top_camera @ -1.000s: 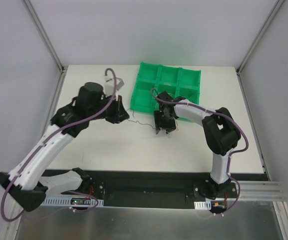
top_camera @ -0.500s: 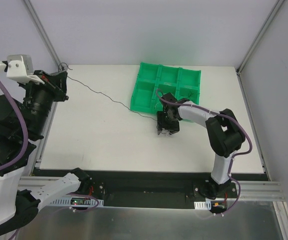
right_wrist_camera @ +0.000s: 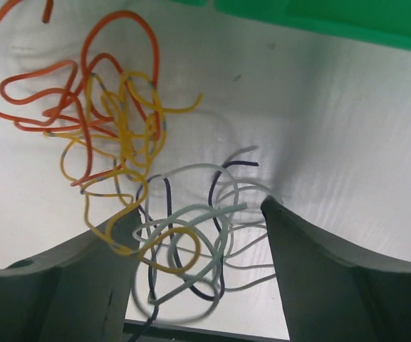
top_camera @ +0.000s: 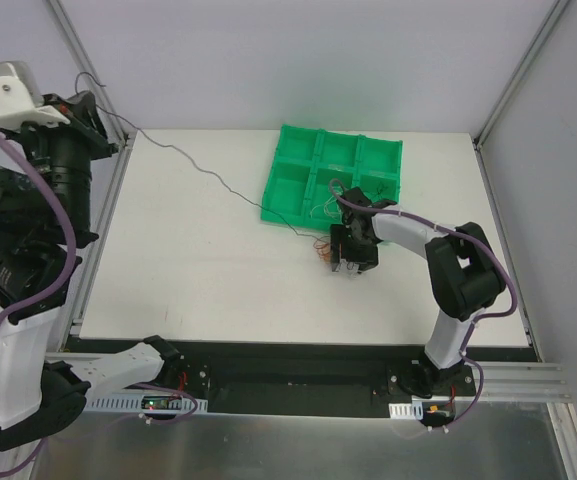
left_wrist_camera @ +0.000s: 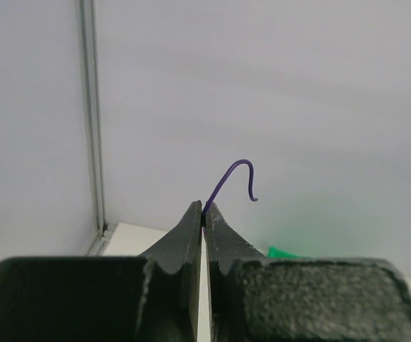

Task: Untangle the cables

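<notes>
My left gripper point(top_camera: 100, 118) is raised high at the far left and is shut on one thin dark purple cable point(left_wrist_camera: 231, 175). The cable's hooked end sticks out past the fingertips. From there the cable point(top_camera: 200, 170) stretches across the table to the tangle point(top_camera: 322, 249) in front of the green tray point(top_camera: 290, 172). My right gripper point(right_wrist_camera: 201, 214) stands open low over the tangle. White and dark loops point(right_wrist_camera: 191, 242) lie between its fingers point(right_wrist_camera: 319, 271). Orange cables point(right_wrist_camera: 84, 78) and yellow cables point(right_wrist_camera: 130, 121) are bunched up just beyond its left finger.
The green tray has several compartments and sits at the back middle of the white table point(top_camera: 198, 270), with a few thin wires point(top_camera: 320, 205) at its near edge. Grey walls and metal frame posts point(top_camera: 88, 65) close in the table on the left, back and right.
My left arm swung up and to the far left, drawing the purple cable out long across the table. My right gripper opened wider and shifted slightly right, uncovering the tangle.
</notes>
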`<state>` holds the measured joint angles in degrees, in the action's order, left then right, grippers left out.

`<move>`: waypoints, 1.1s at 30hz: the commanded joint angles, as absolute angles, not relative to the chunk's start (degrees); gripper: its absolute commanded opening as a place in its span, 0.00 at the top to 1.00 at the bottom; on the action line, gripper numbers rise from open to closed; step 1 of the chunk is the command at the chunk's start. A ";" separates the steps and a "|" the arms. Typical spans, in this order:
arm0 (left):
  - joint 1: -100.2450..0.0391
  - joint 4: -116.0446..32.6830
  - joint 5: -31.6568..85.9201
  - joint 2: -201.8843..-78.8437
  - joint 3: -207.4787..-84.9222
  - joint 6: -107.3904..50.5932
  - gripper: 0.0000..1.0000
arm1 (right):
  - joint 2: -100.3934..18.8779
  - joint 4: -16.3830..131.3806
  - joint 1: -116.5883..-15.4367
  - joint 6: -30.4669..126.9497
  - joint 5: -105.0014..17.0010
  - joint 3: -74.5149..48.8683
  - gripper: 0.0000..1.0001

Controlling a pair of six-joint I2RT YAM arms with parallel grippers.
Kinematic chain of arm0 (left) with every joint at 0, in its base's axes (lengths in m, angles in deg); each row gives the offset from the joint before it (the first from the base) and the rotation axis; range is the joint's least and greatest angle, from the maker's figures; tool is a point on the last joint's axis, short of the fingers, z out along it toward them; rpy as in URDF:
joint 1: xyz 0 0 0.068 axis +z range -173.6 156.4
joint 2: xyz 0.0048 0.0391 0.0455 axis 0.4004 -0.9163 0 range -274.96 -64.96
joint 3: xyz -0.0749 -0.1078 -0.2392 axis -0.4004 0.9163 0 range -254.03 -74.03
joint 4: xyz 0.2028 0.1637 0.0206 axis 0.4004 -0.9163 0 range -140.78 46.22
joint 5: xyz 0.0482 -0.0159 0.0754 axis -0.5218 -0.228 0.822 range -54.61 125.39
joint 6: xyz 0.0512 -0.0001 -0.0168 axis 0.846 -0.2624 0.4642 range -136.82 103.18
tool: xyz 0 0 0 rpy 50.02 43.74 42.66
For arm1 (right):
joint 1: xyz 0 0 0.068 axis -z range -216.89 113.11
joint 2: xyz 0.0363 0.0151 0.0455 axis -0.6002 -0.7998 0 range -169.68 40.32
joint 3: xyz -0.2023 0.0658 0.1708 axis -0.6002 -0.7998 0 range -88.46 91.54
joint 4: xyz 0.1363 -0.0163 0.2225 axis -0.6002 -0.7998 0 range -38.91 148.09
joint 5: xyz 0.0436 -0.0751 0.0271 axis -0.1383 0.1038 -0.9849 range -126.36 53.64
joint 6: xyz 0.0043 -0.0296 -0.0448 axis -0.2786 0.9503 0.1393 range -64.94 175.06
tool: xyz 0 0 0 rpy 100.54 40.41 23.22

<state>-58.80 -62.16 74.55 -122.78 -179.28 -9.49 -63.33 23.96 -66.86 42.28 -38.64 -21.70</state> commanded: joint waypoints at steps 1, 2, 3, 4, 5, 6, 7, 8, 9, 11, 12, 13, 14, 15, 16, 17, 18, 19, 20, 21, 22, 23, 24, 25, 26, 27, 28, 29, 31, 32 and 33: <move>-58.85 -52.93 78.80 -122.79 -185.03 -0.30 1.00 | -61.19 21.62 -65.89 43.81 -34.17 -23.50 0.27; -58.85 -51.53 79.85 -122.62 -185.12 1.01 1.00 | -60.76 21.62 -65.63 43.72 -34.07 -23.94 0.27; -58.85 -49.60 80.65 -122.44 -184.95 3.02 1.00 | -60.49 21.71 -65.45 43.72 -33.99 -24.55 0.26; -58.85 -47.93 81.44 -122.00 -184.86 4.52 1.00 | -59.88 21.79 -65.28 43.81 -33.99 -25.17 0.26; -58.85 -46.09 81.80 -121.82 -184.77 6.10 1.00 | -59.26 22.06 -64.84 43.89 -33.99 -25.96 0.26; -58.85 -45.11 81.71 -121.74 -185.21 7.16 1.00 | -58.82 21.97 -64.75 44.07 -33.90 -26.40 0.26; -58.85 -44.58 81.71 -122.00 -186.08 7.96 1.00 | -58.47 21.97 -64.57 44.16 -33.81 -26.84 0.25; -58.85 -44.40 81.97 -122.26 -187.48 8.66 1.00 | -58.21 21.80 -64.31 44.24 -33.98 -27.11 0.25; -58.85 -44.31 82.06 -122.52 -188.54 9.02 1.00 | -57.94 21.71 -64.13 44.33 -33.90 -27.11 0.25; -58.85 -43.96 81.71 -123.05 -190.21 10.51 1.00 | -57.68 21.18 -64.13 44.42 -33.81 -27.20 0.25; -58.85 -43.96 81.97 -123.58 -191.18 11.73 1.00 | -57.41 20.75 -64.04 44.33 -33.81 -27.37 0.25; -58.85 -43.96 82.32 -124.02 -191.97 12.09 1.00 | -57.15 20.39 -64.13 44.25 -33.98 -27.55 0.25; -58.85 -43.96 82.33 -124.19 -191.81 12.36 1.00 | -56.71 20.39 -64.04 44.07 -33.99 -27.98 0.25; -58.85 -42.57 81.98 -124.28 -191.20 11.14 1.00 | -55.93 20.48 -64.13 43.72 -33.81 -28.68 0.25; -58.85 -42.73 81.89 -124.20 -189.54 9.22 1.00 | -55.48 20.56 -64.04 43.54 -33.64 -29.30 0.25; -58.85 -43.51 81.37 -123.59 -187.43 5.72 1.00 | -54.96 20.56 -64.13 43.37 -33.55 -29.83 0.25; -58.85 -45.52 80.58 -123.06 -184.54 2.20 1.00 | -54.43 20.56 -64.13 43.28 -33.55 -30.18 0.25; -58.85 -48.15 79.44 -122.44 -181.73 -1.75 1.00 | -53.99 20.74 -64.22 43.28 -33.63 -30.53 0.24; -58.85 -51.22 78.64 -122.18 -178.74 -5.70 1.00 | -53.11 21.18 -64.39 43.28 -33.55 -30.89 0.24; -58.85 -54.65 77.77 -121.83 -175.14 -10.27 1.00 | -52.06 21.79 -64.66 43.28 -33.20 -31.41 0.25; -58.85 -58.25 76.63 -122.00 -172.84 -14.84 1.00 | -51.09 22.23 -65.09 43.45 -32.93 -31.85 0.24; -58.85 -62.29 74.96 -122.09 -170.99 -18.89 1.00 | -50.13 23.02 -65.53 43.72 -32.84 -32.29 0.24; -58.85 -65.46 73.29 -122.43 -168.97 -22.50 1.00 | -49.42 23.37 -66.15 43.81 -32.76 -32.47 0.24; -58.85 -68.19 71.01 -122.70 -166.87 -25.05 1.00 | -48.54 23.81 -67.11 44.07 -32.41 -32.73 0.23; -58.85 -70.65 69.16 -122.79 -164.41 -27.60 1.00 | -47.84 24.16 -68.25 44.42 -31.71 -33.08 0.23; -58.93 -73.03 68.01 -123.05 -162.38 -30.85 1.00 | -47.05 24.69 -69.48 44.86 -30.92 -33.35 0.22; -58.85 -74.62 66.09 -123.40 -160.27 -32.88 1.00 | -46.43 24.96 -70.71 45.12 -30.04 -33.52 0.21; -58.85 -75.68 64.24 -123.41 -157.64 -34.99 1.00 | -45.99 25.05 -71.94 45.39 -29.16 -33.61 0.20; -58.67 -77.70 59.94 -123.93 -152.98 -40.17 1.00 | -45.55 25.05 -73.61 45.56 -28.10 -33.79 0.19; -58.41 -78.06 57.22 -124.54 -150.70 -42.37 1.00 | -45.37 25.22 -74.23 45.56 -27.75 -33.88 0.19; -58.41 -78.41 54.49 -125.07 -148.67 -44.31 1.00 | -45.28 25.40 -74.67 45.56 -27.48 -34.05 0.18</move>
<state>-58.78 -72.41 65.52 -125.53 -153.95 -30.56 -47.42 24.53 -72.72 44.60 -30.88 -33.48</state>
